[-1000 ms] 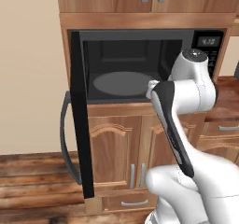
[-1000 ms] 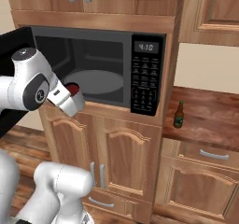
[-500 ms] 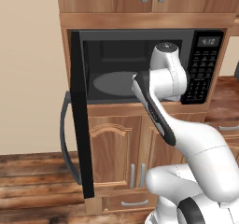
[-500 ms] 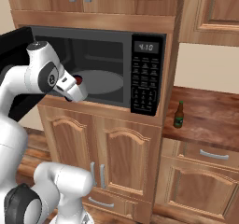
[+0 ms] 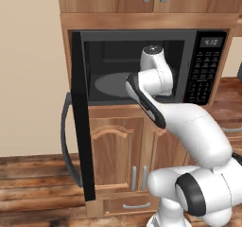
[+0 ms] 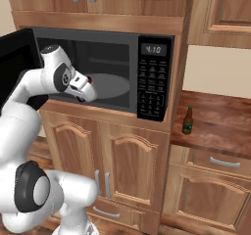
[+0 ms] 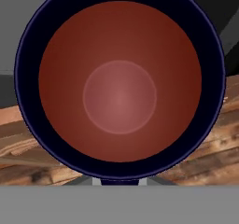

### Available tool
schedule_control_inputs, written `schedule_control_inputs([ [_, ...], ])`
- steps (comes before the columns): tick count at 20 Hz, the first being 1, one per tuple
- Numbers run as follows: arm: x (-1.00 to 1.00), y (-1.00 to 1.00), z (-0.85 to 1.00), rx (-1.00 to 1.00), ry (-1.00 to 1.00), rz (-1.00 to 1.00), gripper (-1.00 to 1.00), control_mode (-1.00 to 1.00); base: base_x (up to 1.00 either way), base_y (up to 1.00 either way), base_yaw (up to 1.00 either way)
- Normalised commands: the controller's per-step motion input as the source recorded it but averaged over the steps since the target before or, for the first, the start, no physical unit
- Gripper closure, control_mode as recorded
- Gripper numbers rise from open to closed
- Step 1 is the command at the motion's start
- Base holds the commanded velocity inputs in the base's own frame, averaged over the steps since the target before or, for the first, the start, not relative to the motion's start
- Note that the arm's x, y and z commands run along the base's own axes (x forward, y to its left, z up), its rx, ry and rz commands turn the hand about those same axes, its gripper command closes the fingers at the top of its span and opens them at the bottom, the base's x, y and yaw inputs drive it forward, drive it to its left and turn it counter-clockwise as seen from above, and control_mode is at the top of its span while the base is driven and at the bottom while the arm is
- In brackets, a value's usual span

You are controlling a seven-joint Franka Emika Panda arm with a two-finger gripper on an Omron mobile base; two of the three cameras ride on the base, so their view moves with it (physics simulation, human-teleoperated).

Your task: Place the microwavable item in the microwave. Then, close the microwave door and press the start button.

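A: What is sitting nearest the camera on the hand?

B: The small white mug with a dark red inside [image 7: 120, 97] is facing it mouth-on, and nothing is lying in it. The jaws of the two-finger gripper [image 6: 87, 86] are pinching the mug by its handle, at the mouth of the large black box-shaped microwave [image 6: 152, 77].

A: And inside the oven?

B: Its grey round turntable [image 5: 111, 84] is lying bare, with the wide black door [image 5: 81, 112] hanging open at the left.

A: Farther off?

B: A brown glass bottle [image 6: 187, 121] is standing upright on the wooden surface [image 6: 220, 114] to the right.
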Motion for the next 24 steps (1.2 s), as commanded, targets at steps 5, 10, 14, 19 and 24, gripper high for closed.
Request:
schedule_control_inputs([
  [5,0.63,0.00,-0.19,-0.01,0.00,0.08,1.00,-1.00,0.00,0.00,0.00],
  [10,0.67,0.00,0.00,0.00,0.00,0.05,1.00,-1.00,0.00,0.00,0.00],
  [14,0.61,0.00,0.00,0.00,0.00,0.08,1.00,-1.00,0.00,0.00,0.00],
  [19,0.52,0.00,-0.21,0.00,0.06,0.10,1.00,-1.00,0.00,0.00,0.00],
  [24,0.39,0.00,-0.31,0.00,0.03,0.08,1.00,-1.00,0.00,0.00,0.00],
])
